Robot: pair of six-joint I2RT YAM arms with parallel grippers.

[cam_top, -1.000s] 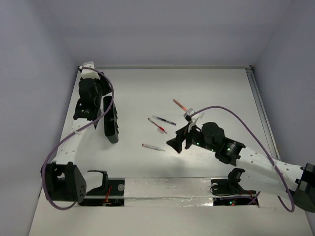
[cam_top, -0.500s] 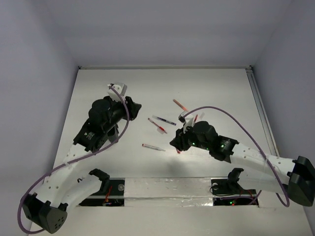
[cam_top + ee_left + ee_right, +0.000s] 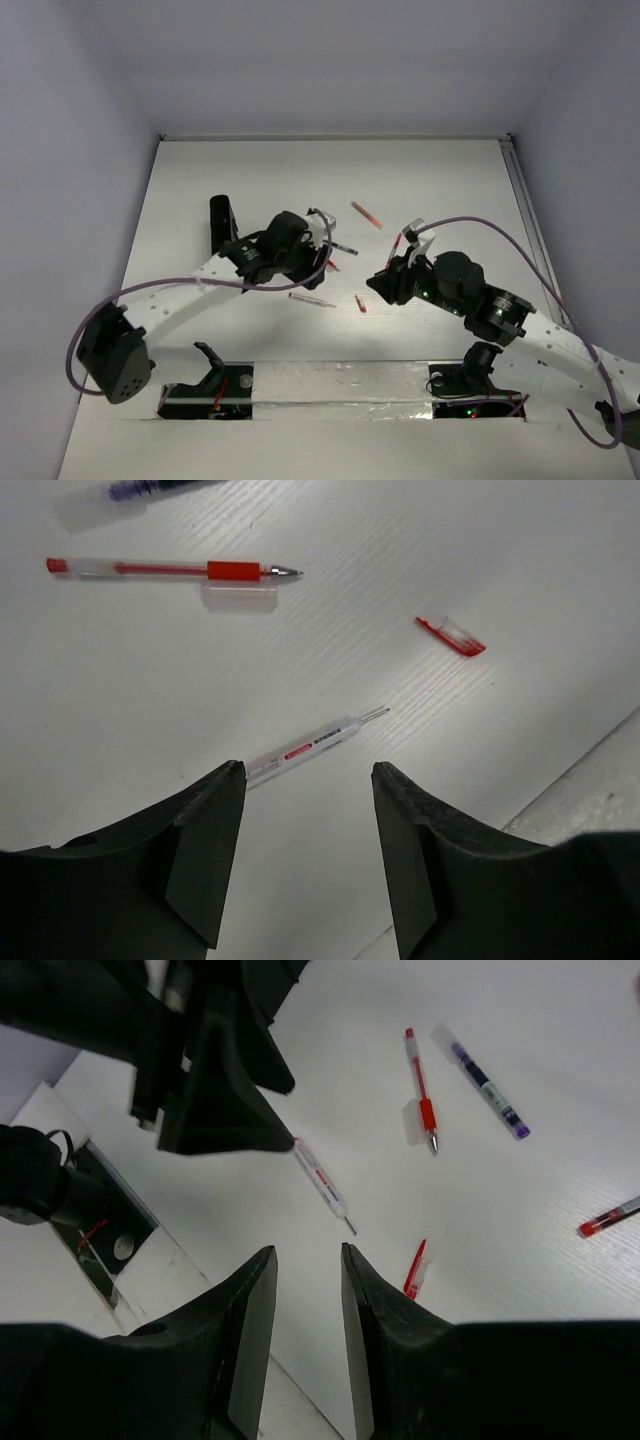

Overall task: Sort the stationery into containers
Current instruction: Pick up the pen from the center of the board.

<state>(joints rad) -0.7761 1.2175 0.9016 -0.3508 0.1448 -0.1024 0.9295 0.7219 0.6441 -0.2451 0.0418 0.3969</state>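
Fingers (image 3: 195, 845) of the left gripper (image 3: 307, 772) are held spread and empty. The white pen (image 3: 315, 745) is found flat on the table (image 3: 100, 700) just beyond the tips, lying nearly along the line between them rather than across it, its blunt end by the left-hand tip. A sound pick is judged to require that the wrist be turned until the barrel crosses the gap squarely, that the tips be lowered either side of mid-barrel, and that closure be made only when the table is almost met. The right gripper (image 3: 308, 1253) is likewise spread and empty, with the same pen just ahead of its tips, so a clash is to be guarded against and one gripper kept back. Farther from the left fingers, a tiny red piece (image 3: 452, 636) lies to the right, a red-grip pen (image 3: 170, 570) to the left, and a dark pen (image 3: 140, 490) beyond. The black box (image 3: 220, 215), the pen's destination, is seen only from above, behind the left wrist and apart from the pen.
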